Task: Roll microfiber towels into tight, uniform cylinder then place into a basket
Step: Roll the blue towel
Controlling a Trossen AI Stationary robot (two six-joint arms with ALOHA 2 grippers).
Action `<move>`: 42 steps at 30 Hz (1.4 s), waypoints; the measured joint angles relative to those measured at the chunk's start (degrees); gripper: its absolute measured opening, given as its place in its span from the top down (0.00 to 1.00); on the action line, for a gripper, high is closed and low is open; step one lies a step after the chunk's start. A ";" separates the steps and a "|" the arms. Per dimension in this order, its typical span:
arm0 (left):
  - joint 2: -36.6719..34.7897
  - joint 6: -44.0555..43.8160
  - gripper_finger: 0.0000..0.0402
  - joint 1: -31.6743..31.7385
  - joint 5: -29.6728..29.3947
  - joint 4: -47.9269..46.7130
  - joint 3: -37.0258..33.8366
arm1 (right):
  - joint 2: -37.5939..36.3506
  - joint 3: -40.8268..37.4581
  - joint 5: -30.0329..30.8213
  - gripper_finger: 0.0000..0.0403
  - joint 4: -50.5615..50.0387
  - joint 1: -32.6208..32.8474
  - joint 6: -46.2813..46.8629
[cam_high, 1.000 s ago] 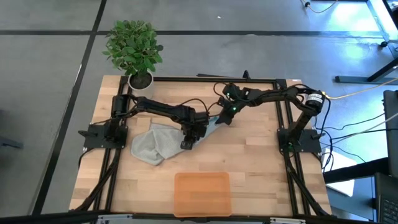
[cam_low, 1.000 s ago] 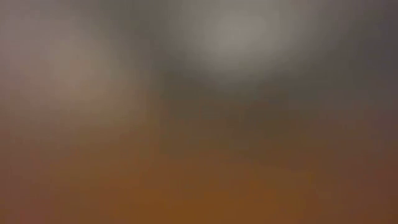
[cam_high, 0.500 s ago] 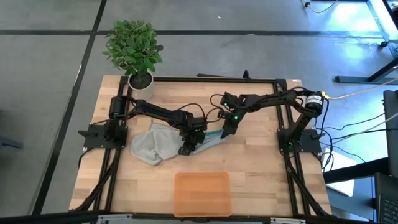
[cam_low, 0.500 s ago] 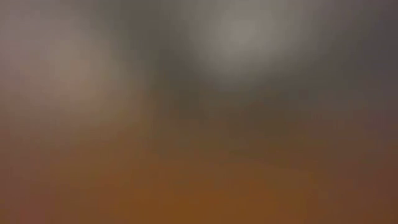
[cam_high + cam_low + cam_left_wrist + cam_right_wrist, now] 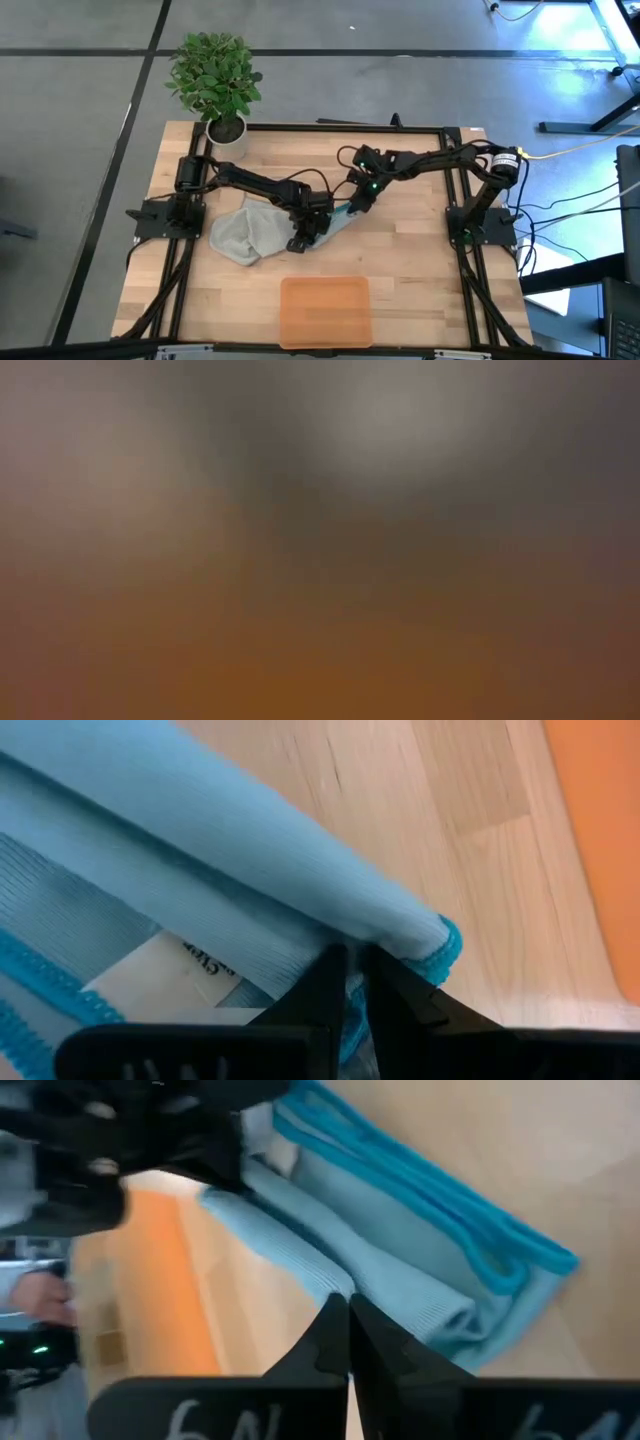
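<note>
The pale blue towel [image 5: 336,217] lies partly rolled on the wooden table between my two grippers, right of the crumpled grey towel [image 5: 243,232]. The grey towel lies crumpled on the table under the left arm. My left gripper [image 5: 299,240] is shut on the blue towel's near-left end, and my right gripper [image 5: 352,206] is shut on its far-right end. The orange basket [image 5: 325,311] stands at the table's near edge, apart from both. The low view is only blur. My left gripper pinches the blue towel's rolled fold [image 5: 400,935] between its two fingers, close to the stitched corner [image 5: 447,942]. The fingers come steeply from above and lie across the fold. The towel lies on the table beneath them. My right gripper has its shut fingertips [image 5: 330,1330] on the outer fold of the blue roll [image 5: 380,1285], slanting down from the far right. The fingers hide how many layers lie between them. The towel rests on the table.
A potted plant [image 5: 215,78] stands at the table's far left corner. The black frame rails [image 5: 455,190] run along the table's sides. Bare wood [image 5: 420,290] lies right of the basket.
My right gripper has gone toward the table's near edge, still shut. My left gripper has sunk slightly toward the near edge. The blue towel has slid with them toward the near edge, and less of it shows between the grippers.
</note>
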 joint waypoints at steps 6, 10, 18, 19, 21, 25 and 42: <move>0.04 1.37 0.93 -0.04 0.12 0.92 0.01 | 0.00 0.00 6.63 0.99 1.94 -0.14 1.08; 0.06 1.37 0.97 0.00 0.44 2.06 0.01 | 2.10 0.00 7.58 0.99 4.58 -0.28 1.58; 0.09 -0.30 1.00 -0.14 0.50 3.36 0.01 | 9.48 0.26 7.03 0.99 13.37 -0.34 4.76; 0.09 -0.34 1.00 -0.21 0.58 3.35 0.01 | 9.77 0.30 7.06 0.99 13.55 -0.34 4.93; 0.09 -0.56 1.00 -0.24 0.57 3.36 0.01 | 10.12 0.28 7.13 0.99 13.53 -0.32 4.92; 0.09 -3.03 1.00 -0.25 0.55 3.36 0.01 | 10.21 0.23 7.41 0.99 13.42 -0.32 4.70; -7.09 -13.36 1.00 1.11 -3.90 -2.02 -0.03 | 10.43 0.09 7.96 0.99 13.19 -0.30 5.58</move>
